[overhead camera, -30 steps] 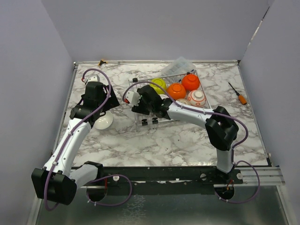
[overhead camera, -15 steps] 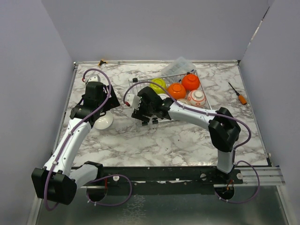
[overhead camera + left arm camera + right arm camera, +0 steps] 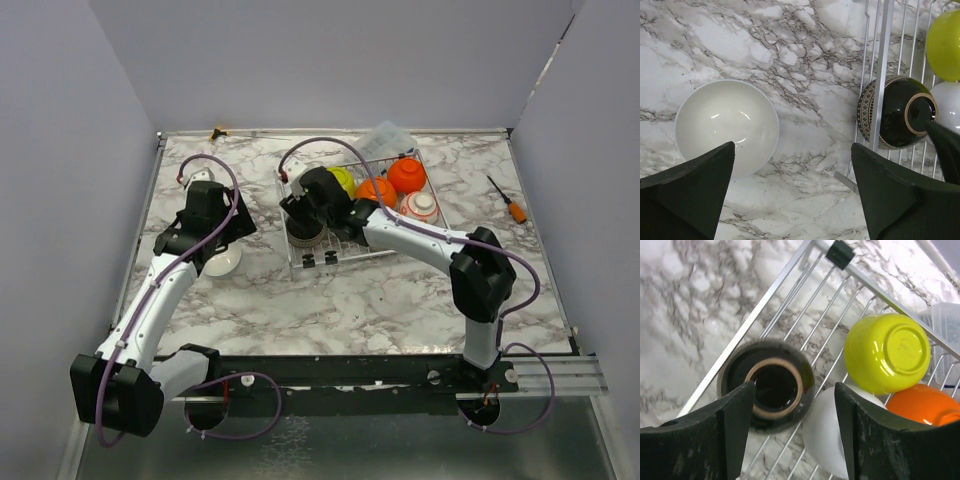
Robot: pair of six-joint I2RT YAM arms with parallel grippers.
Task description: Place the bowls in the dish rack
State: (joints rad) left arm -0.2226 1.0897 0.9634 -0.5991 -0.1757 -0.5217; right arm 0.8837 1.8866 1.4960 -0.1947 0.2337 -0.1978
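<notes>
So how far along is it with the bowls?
Done: lime-yellow bowl, two orange bowls and patterned bowl sit in the dish rack. In hand: right gripper, open, over the dark bowl at the rack's left edge. Still to go: the white bowl on the table, under the open left gripper.

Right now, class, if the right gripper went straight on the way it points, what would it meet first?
Most likely the upturned dark brown bowl in the dish rack: it lies right ahead of the right gripper, between its open jaws. How far ahead is unclear.
</notes>
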